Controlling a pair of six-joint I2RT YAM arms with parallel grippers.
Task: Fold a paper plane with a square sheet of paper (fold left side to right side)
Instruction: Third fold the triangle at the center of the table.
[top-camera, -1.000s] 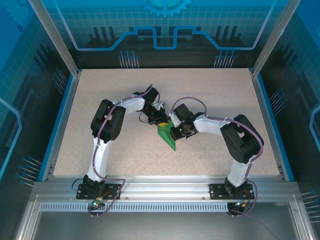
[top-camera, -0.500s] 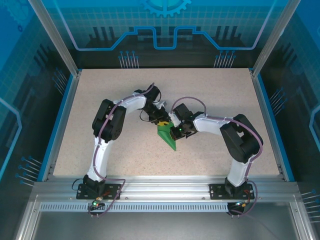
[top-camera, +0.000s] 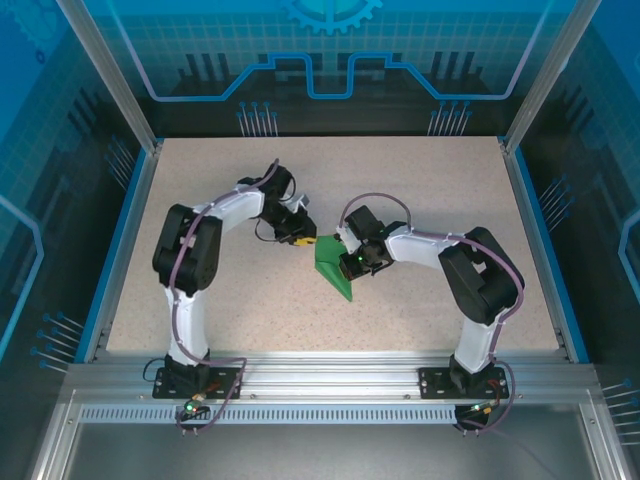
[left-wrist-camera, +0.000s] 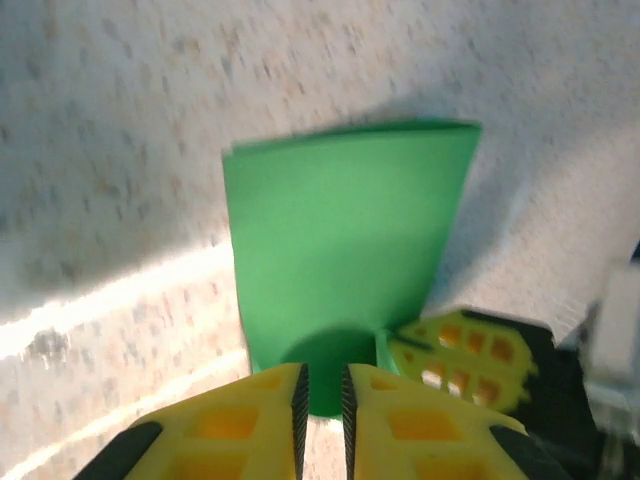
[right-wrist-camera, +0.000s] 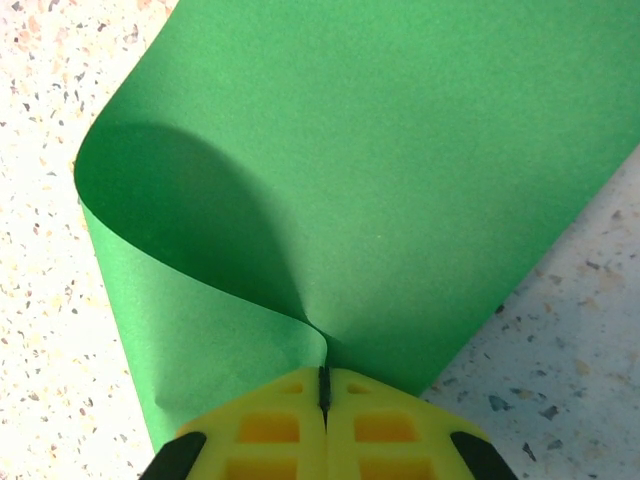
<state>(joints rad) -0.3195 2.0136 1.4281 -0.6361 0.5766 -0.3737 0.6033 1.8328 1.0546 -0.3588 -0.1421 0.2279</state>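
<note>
The square sheet of paper (top-camera: 335, 275) is bright green, folded into a narrow pointed shape, and lies mid-table with its tip toward the near edge. My right gripper (top-camera: 349, 253) is shut on its upper right edge. In the right wrist view the paper (right-wrist-camera: 400, 150) curls up into a pinch between the shut yellow fingers of that gripper (right-wrist-camera: 323, 375). My left gripper (top-camera: 305, 241) sits just left of the sheet's top edge. Seen from the left wrist, the left gripper (left-wrist-camera: 322, 375) has a narrow empty gap, with the paper (left-wrist-camera: 340, 230) beyond it and a right finger (left-wrist-camera: 460, 355) at its edge.
The speckled beige tabletop (top-camera: 420, 190) is bounded by blue side rails (top-camera: 120, 250) and an aluminium frame at the near edge (top-camera: 330, 370). Both arms bend in toward the middle, close to each other.
My left arm has swung to the left, drawing its gripper off the paper's top edge. The right gripper and the paper have stayed in place.
</note>
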